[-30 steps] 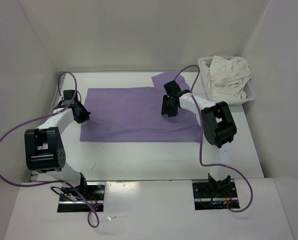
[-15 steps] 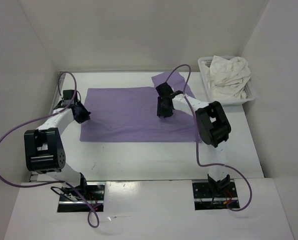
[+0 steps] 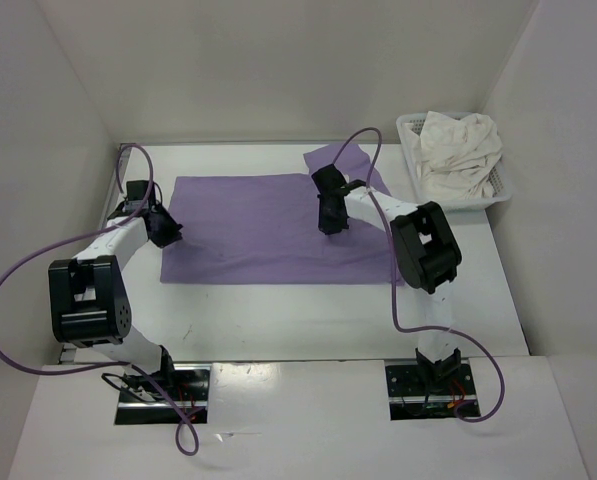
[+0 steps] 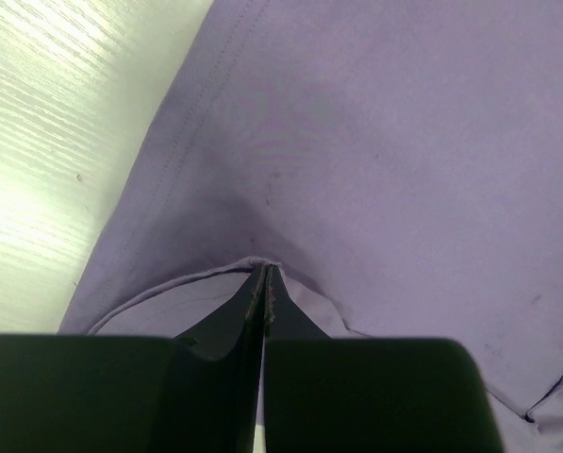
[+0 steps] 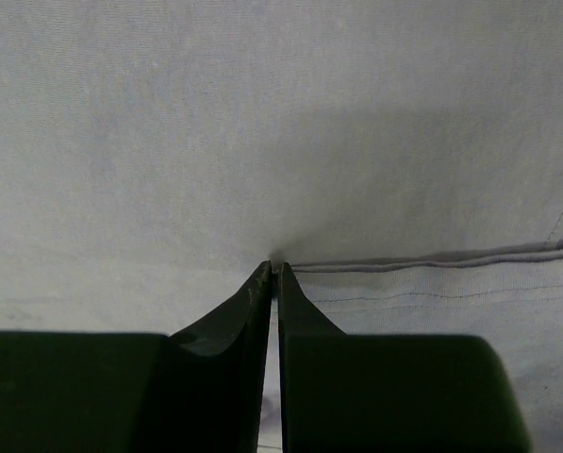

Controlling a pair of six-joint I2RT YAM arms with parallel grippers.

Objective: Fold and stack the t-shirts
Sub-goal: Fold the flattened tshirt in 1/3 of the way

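At 2 o'clock a white mesh basket (image 3: 409,124) holds a crumpled cream t-shirt (image 3: 460,150), while the left gripper (image 3: 164,228) and right gripper (image 3: 329,216) each clamp a stitched hem of the flat lavender t-shirt (image 3: 253,232).

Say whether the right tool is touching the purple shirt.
Touching. The right wrist view shows the right tool pinched shut on the lavender shirt at its hem.

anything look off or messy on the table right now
Nothing spilled or damaged. The lavender shirt lies mostly flat, but one sleeve juts out askew at its far right corner, beyond the right gripper. The cream shirt sits crumpled in the basket, heaped above the rim.
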